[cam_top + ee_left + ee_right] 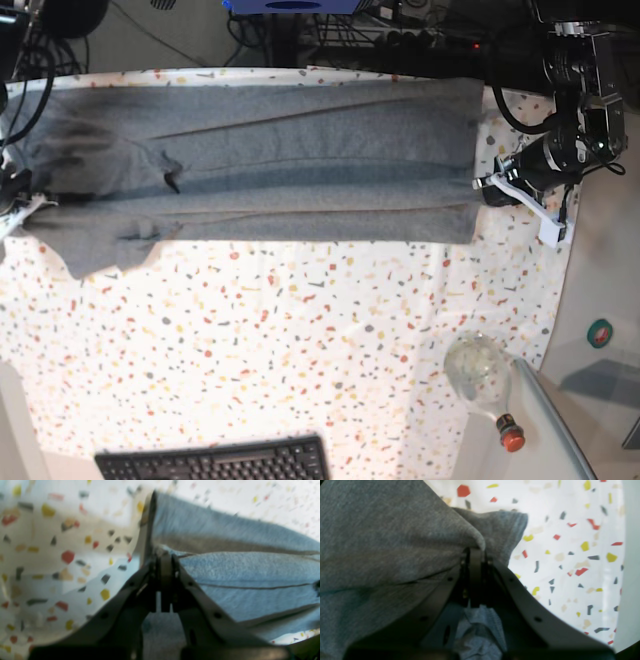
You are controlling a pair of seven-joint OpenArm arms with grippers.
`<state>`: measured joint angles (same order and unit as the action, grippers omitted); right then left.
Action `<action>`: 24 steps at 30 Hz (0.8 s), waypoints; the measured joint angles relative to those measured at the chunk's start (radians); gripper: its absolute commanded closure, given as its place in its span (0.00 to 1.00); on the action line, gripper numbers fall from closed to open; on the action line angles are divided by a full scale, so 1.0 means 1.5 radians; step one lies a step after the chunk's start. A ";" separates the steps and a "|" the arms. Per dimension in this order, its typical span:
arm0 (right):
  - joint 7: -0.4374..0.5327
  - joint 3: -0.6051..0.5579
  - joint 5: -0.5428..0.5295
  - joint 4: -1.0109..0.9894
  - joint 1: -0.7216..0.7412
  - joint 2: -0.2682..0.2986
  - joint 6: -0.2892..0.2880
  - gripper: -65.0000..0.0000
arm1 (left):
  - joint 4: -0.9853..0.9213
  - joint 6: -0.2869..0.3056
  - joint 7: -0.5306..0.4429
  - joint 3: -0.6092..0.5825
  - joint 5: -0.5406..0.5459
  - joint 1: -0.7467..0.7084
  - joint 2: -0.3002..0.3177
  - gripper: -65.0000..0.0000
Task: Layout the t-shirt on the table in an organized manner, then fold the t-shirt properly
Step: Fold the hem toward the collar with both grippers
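While the grey t-shirt (280,160) lies stretched in a long band across the 12 o'clock end of the speckled table (300,340), both arms have it pinched at opposite ends. The left gripper (165,555) is clamped on the hem edge at 3 o'clock in the base view, and the right gripper (476,550) is closed on bunched fabric at 9 o'clock. A black keyboard (215,462) sits at 6 o'clock, and a clear bottle with a red cap (485,380) lies around 5 o'clock.
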<state>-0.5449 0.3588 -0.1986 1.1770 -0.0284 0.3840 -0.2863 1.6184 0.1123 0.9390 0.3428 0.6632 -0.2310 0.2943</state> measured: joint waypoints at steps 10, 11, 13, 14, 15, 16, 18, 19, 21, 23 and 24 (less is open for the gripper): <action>-0.059 0.000 -0.002 -0.010 0.005 0.001 0.000 1.00 | -0.035 0.000 0.000 0.001 0.002 -0.013 0.002 1.00; -0.063 0.001 -0.002 -0.010 0.005 0.001 0.000 0.92 | -0.034 0.000 0.000 0.001 0.002 -0.012 0.002 1.00; -0.076 0.002 0.001 -0.010 0.005 0.001 0.000 0.70 | -0.034 0.000 -0.001 0.001 0.003 -0.012 0.002 1.00; -0.076 0.002 0.003 -0.010 0.006 0.001 0.001 0.63 | -0.034 0.000 -0.002 0.001 0.002 -0.013 0.002 1.00; -0.076 0.002 0.003 -0.009 0.005 0.001 0.001 0.58 | -0.034 0.000 -0.002 0.001 0.000 -0.014 0.002 1.00; -0.076 0.003 0.003 -0.009 0.005 0.001 0.001 0.54 | -0.034 -0.001 -0.002 0.001 -0.001 -0.014 0.002 1.00; -0.076 0.003 0.003 -0.009 0.005 0.001 0.001 0.49 | -0.034 -0.001 -0.002 0.001 0.000 -0.014 0.002 1.00; -0.076 0.004 0.003 -0.009 0.005 0.001 0.001 0.48 | -0.034 -0.001 -0.002 0.003 0.000 -0.014 0.002 1.00; -0.085 0.031 0.002 0.006 0.000 -0.005 0.001 0.48 | -0.034 -0.001 -0.002 0.006 0.000 -0.014 0.002 1.00; -0.101 0.083 0.005 0.045 -0.010 -0.024 0.002 0.48 | -0.034 -0.001 -0.002 0.007 -0.002 -0.015 0.002 0.75; -0.107 0.105 0.010 0.070 -0.016 -0.036 0.005 0.48 | -0.034 -0.001 -0.002 0.007 -0.004 -0.014 0.003 0.63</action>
<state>-0.7048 0.5163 -0.1829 1.2827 -0.0521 0.3302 -0.2794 1.5677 0.1116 0.9360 0.3531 0.6579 -0.2527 0.2981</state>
